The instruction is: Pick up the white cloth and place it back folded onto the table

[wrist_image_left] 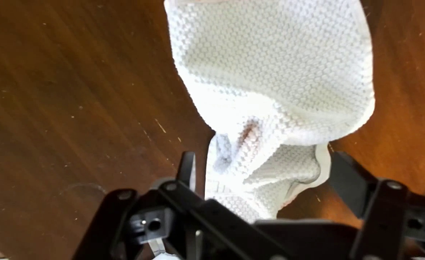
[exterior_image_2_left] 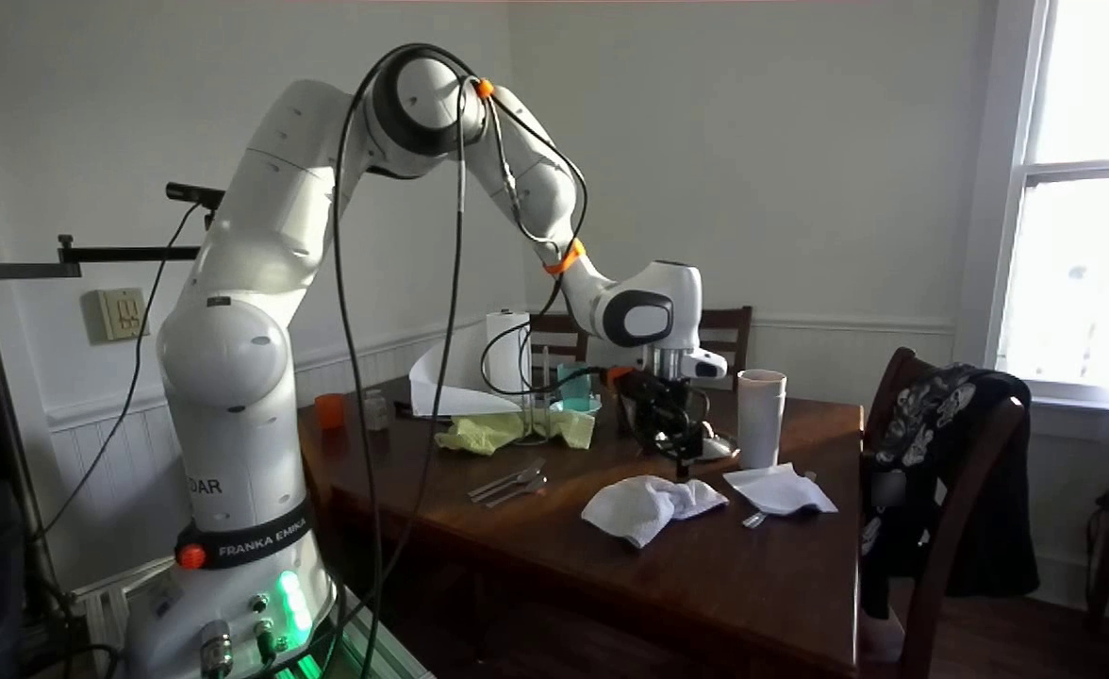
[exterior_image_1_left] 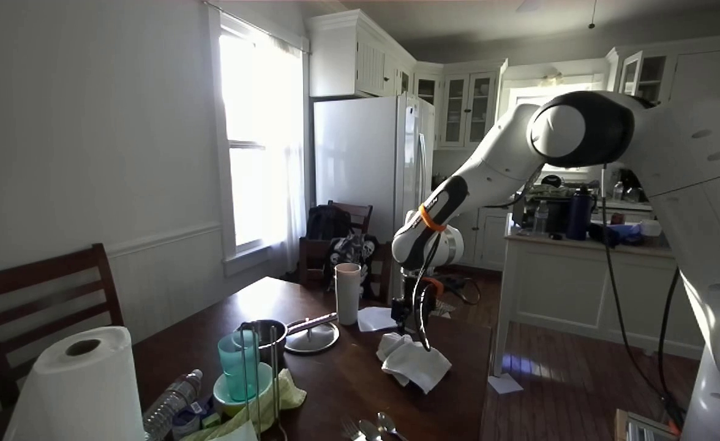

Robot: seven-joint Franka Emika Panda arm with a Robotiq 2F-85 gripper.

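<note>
The white cloth (exterior_image_1_left: pixel 420 366) lies crumpled on the dark brown table (exterior_image_1_left: pixel 329 392), near its edge. It also shows in an exterior view (exterior_image_2_left: pixel 637 509) on the table (exterior_image_2_left: pixel 762 575). In the wrist view the cloth (wrist_image_left: pixel 277 65) has a broad rounded flap and a narrower bunched part with a reddish-brown mark. My gripper (wrist_image_left: pixel 263 162) is open, with one finger on each side of the narrow part and table (wrist_image_left: pixel 71 90) showing beside the left finger. The gripper (exterior_image_2_left: pixel 683 467) points down just above the cloth's far side. The lower end of the cloth is hidden behind the gripper.
A tall white cup (exterior_image_1_left: pixel 348 294) and a flat white napkin (exterior_image_2_left: pixel 781 490) stand close by the cloth. A pot lid (exterior_image_1_left: pixel 312 338), a teal cup (exterior_image_1_left: pixel 237 361), a wire rack (exterior_image_1_left: pixel 261 380) and a paper towel roll (exterior_image_1_left: pixel 87 392) are farther off. Cutlery (exterior_image_2_left: pixel 509 483) lies near the cloth.
</note>
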